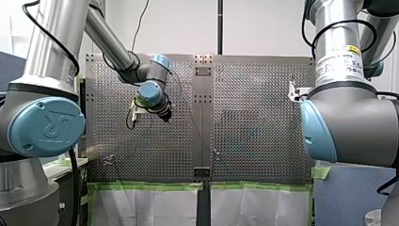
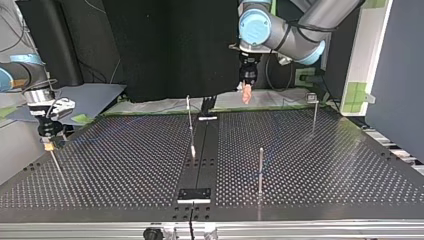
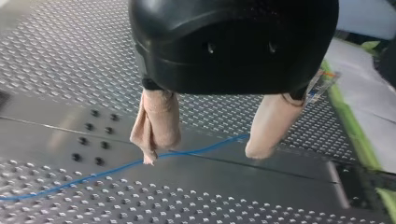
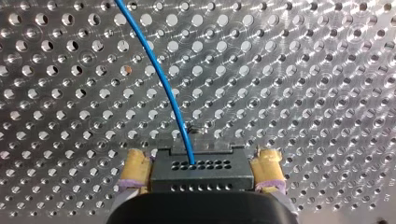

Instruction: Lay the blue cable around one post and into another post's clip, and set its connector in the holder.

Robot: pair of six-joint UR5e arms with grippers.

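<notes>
Connector [image 4: 198,170] clamped in right gripper [image 4: 201,157] at table's [image 2: 325,160] 9 o'clock edge, top view. Left gripper [image 3: 212,140] fingers held apart above blue cable [image 3: 93,175].

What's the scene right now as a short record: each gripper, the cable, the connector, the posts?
left gripper: open, beige pads, blue cable passing beneath
right gripper: shut on the connector, yellow pads
blue cable: runs from the connector over the table
posts: four upright; whether the cable touches any, cannot tell
</notes>
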